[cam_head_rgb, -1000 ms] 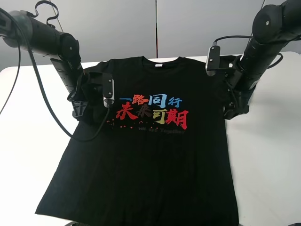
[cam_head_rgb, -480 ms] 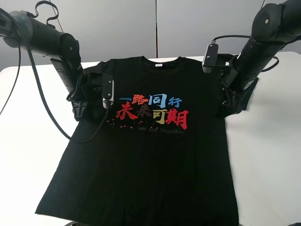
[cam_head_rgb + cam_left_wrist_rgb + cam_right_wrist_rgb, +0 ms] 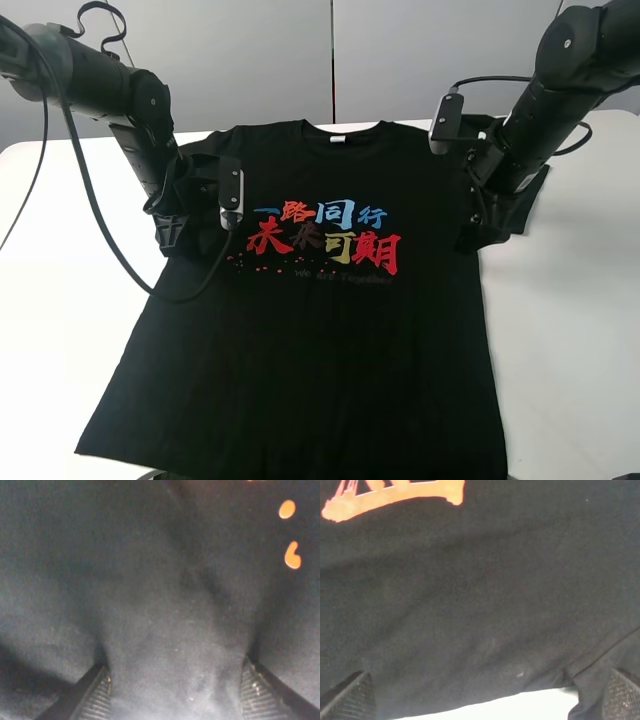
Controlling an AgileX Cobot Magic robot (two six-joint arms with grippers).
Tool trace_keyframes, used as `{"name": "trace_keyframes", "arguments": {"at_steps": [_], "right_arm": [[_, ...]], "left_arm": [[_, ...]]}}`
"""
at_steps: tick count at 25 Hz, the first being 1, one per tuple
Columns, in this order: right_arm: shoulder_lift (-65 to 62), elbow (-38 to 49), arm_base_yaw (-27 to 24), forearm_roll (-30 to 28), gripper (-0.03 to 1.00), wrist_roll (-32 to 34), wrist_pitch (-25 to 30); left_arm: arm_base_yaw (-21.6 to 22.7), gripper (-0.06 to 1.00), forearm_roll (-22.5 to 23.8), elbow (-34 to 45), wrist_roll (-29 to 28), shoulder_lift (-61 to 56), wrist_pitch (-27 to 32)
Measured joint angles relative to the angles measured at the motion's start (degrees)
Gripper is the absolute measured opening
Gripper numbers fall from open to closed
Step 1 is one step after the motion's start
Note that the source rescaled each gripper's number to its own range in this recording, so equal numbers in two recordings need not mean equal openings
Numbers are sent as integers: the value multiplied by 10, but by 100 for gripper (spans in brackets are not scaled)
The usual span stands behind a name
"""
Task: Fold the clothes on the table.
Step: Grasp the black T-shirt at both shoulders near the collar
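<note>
Black T-shirt [image 3: 320, 330] covers the table [image 3: 60, 300]; sleeves hide both hands.

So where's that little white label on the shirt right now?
In the high view the white neck label sits just inside the collar of the black T-shirt, at the far middle of the table, above the coloured characters and between the two arms.

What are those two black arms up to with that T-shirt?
A two-armed robot is starting to fold a black T-shirt lying face up on a white table. The left gripper has black cloth bunched between its fingers at one sleeve, and the right gripper sits over the shirt's edge at the other sleeve. The body of the shirt is spread flat, not folded yet.
</note>
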Motion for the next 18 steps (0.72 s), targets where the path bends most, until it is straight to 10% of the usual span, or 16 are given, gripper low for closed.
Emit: {"name": "trace_keyframes", "arguments": {"at_steps": [18], "right_arm": [[0, 5, 0, 12, 98, -7, 15]], "left_arm": [[0, 74, 0, 0, 0, 0, 1]]}}
